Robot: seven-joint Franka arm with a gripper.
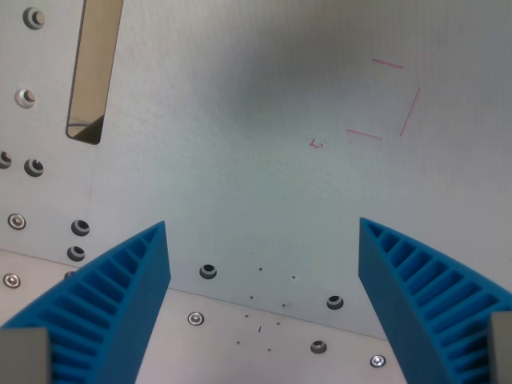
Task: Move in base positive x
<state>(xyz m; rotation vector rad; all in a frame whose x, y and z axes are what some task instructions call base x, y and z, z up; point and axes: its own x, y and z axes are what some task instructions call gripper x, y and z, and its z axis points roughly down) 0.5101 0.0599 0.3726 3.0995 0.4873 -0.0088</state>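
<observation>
My pincer [264, 264] points straight down, spread wide. Its two blue ribbed fingers [120, 296] stand far apart, holding nothing.

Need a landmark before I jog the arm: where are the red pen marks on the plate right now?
The red marks sit in the upper part of the wrist view's right, on the bare plate, above the right blue finger and far from the slot at upper left.

slot [94, 68] upper left on plate [240, 160], marks [384, 100] upper right.

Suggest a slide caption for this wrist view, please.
Open blue tool above a grey metal plate with red pen marks and a slot.
</observation>
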